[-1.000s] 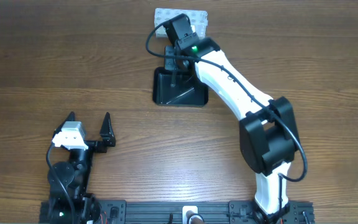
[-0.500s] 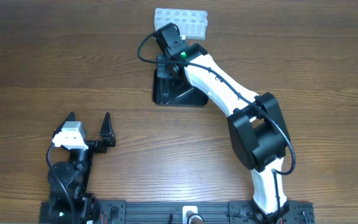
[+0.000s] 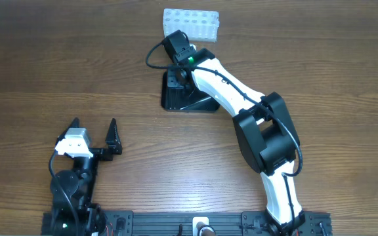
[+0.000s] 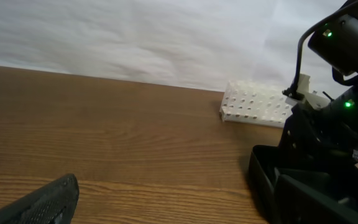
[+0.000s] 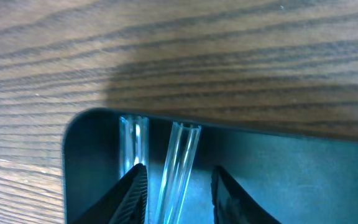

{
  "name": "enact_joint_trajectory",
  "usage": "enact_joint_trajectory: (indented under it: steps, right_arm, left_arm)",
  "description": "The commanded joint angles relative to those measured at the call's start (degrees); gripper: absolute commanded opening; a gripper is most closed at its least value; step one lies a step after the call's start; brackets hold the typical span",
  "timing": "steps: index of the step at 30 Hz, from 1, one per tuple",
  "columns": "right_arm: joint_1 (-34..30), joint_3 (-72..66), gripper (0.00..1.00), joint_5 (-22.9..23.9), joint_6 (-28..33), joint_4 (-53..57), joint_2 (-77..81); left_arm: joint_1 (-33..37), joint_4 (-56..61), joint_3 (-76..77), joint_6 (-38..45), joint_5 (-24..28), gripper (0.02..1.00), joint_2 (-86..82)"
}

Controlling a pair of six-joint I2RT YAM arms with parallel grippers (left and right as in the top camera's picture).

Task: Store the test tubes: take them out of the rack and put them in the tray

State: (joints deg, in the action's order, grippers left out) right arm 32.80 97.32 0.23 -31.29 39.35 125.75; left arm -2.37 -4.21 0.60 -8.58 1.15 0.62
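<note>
The white test tube rack (image 3: 190, 25) stands at the far edge of the table, also seen as the rack (image 4: 257, 106). In front of it lies the black tray (image 3: 199, 103). My right arm (image 3: 222, 82) hangs over the tray's left end. Down inside the tray (image 5: 303, 180), my right gripper (image 5: 179, 177) is open, its fingers (image 5: 134, 193) on either side of a clear tube (image 5: 180, 155) that rests on the tray floor. A second clear tube (image 5: 133, 143) lies beside it against the tray wall. My left gripper (image 3: 94, 124) is open over bare table at the near left.
Brown wooden tabletop (image 3: 320, 85) surrounds the rack and tray. The arm bases stand on a black rail (image 3: 189, 221) along the near edge. A pale wall (image 4: 135, 37) rises behind the table.
The right arm swung left from the rack side and came down into the tray's left end. The left arm stayed still.
</note>
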Motion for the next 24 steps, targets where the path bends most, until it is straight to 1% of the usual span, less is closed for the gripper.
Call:
enact_joint_trajectory:
  steps: [1,5,7,9,11,13,14,16,20,24]
  right_arm:
    - [0.39,-0.20,0.417,-0.81,0.13,-1.33,-1.51]
    - [-0.11,-0.20,0.562,-0.46,4.04,-2.80,-6.19]
    - [-0.63,-0.20,0.645,1.25,6.64,-3.26,-9.44]
    - [-1.40,-0.20,0.726,5.16,9.44,-3.78,-12.52]
    - [-2.49,-0.20,0.869,10.40,11.74,-4.79,-14.95]
    - [-4.02,-0.20,0.982,14.12,13.77,-6.84,-15.96]
    - [-4.83,-0.20,0.991,14.93,14.97,-8.15,-16.00]
    - [-6.71,-0.20,0.993,15.10,17.05,-11.10,-15.21]
    - [-9.94,-0.20,0.989,14.88,17.25,-17.00,-11.61]
    - [-12.17,-0.20,0.991,12.61,17.27,-24.41,-6.78]
  left_arm:
    - [0.42,-0.15,-0.26,0.04,0.76,0.998,-0.24]
    - [0.42,-0.15,-0.26,0.04,0.76,1.000,-0.24]
    - [0.42,-0.15,-0.26,0.04,0.76,0.998,-0.24]
    - [0.42,-0.15,-0.26,0.04,0.76,1.000,-0.24]
    - [0.42,-0.15,-0.26,0.04,0.76,0.998,-0.24]
    - [0.42,-0.15,-0.26,0.04,0.76,1.000,-0.24]
    - [0.42,-0.15,-0.26,0.04,0.76,0.998,-0.24]
    - [0.42,-0.15,-0.26,0.04,0.76,0.998,-0.24]
    - [0.42,-0.15,-0.26,0.04,0.76,0.998,-0.24]
    - [0.42,-0.15,-0.26,0.04,0.76,1.000,-0.24]
